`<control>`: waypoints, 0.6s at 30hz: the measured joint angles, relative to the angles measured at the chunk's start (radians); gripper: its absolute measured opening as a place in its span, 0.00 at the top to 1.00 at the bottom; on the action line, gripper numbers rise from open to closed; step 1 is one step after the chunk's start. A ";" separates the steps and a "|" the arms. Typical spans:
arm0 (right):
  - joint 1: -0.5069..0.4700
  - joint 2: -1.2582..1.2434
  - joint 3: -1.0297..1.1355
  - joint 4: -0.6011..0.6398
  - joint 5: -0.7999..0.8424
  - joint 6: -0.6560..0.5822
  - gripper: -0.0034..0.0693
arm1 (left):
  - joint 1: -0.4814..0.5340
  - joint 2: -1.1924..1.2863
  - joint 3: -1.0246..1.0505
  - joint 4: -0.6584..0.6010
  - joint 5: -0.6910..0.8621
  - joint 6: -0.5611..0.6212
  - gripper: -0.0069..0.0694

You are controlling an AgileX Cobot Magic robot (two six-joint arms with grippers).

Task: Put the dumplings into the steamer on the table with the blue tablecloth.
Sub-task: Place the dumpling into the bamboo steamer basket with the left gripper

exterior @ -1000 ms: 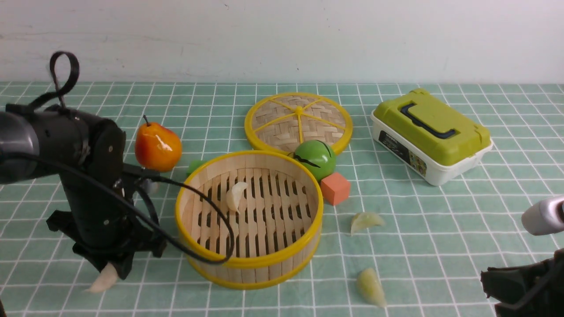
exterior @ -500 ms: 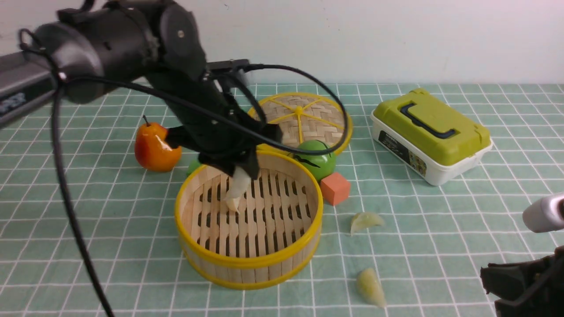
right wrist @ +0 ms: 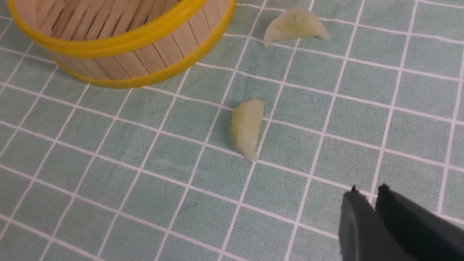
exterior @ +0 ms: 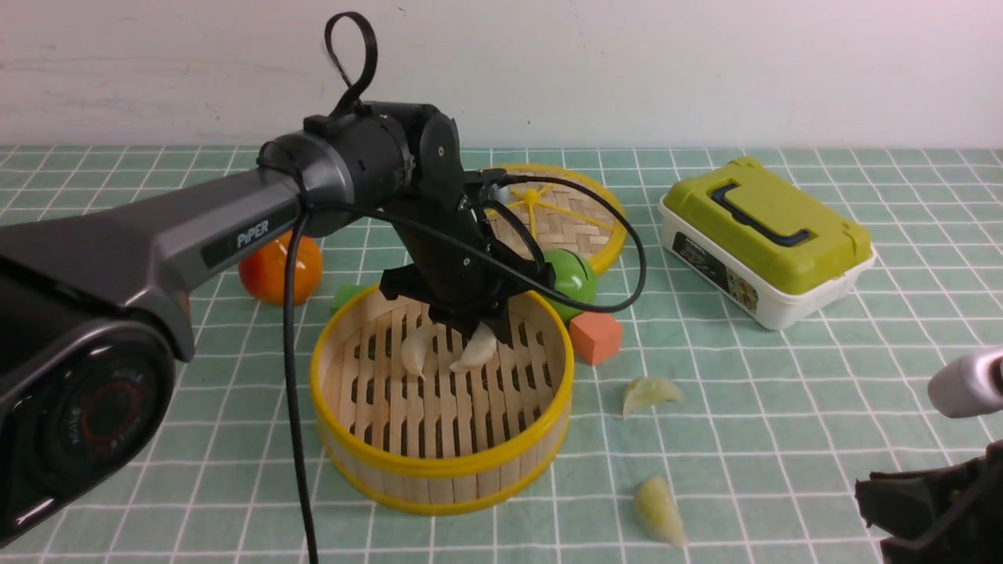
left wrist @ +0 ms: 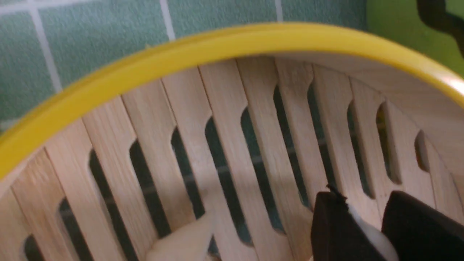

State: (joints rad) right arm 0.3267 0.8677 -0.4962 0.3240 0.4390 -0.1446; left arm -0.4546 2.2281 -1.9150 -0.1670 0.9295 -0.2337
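1. The left gripper (exterior: 479,333) hangs inside the steamer (exterior: 443,468), jaws clamped on a cream-white dumpling (exterior: 476,355). The dumpling's lower tip is down at the slatted floor, but whether it touches cannot be told.
2. In the left wrist view the black fingers (left wrist: 331,228) pinch that dumpling from both sides, with only a white sliver showing between them.
3. A second cream-white dumpling (exterior: 415,352) lies on the slats just beside the held one, on the robot's left of it.
4. Two pale yellow-green dumplings lie on the blue tablecloth (exterior: 783,407) to the right of the steamer. The farther dumpling (exterior: 650,393) is near the orange cube (exterior: 597,335), and the nearer dumpling (exterior: 660,513) is closer to the robot.
5. The right gripper (right wrist: 368,190) hovers over the cloth near the nearer dumpling, apart from it. Its jaws are barely parted, with a thin slit between them, and empty.
6. Behind the steamer sit a woven lid (exterior: 584,211) and a green toy apple (exterior: 576,278). An orange-red toy pear (exterior: 270,278) is partly hidden by the left arm, and a green-lidded box (exterior: 764,239) stands well to the right.
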 joint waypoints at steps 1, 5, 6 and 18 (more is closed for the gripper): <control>0.000 0.000 0.000 -0.001 0.000 0.000 0.85 | 0.000 0.000 0.000 0.007 -0.008 0.000 0.68; 0.000 0.000 0.000 -0.003 0.000 0.000 0.84 | 0.000 0.000 0.000 0.020 -0.024 0.000 0.68; 0.000 0.000 0.000 -0.003 0.000 0.000 0.84 | 0.000 0.000 0.000 0.024 -0.028 0.000 0.68; 0.000 0.000 0.000 -0.007 0.000 0.000 0.82 | 0.000 0.008 -0.003 0.043 -0.059 0.000 0.36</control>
State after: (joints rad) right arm 0.3267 0.8677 -0.4962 0.3169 0.4390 -0.1446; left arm -0.4546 2.2360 -1.9177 -0.1237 0.8709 -0.2337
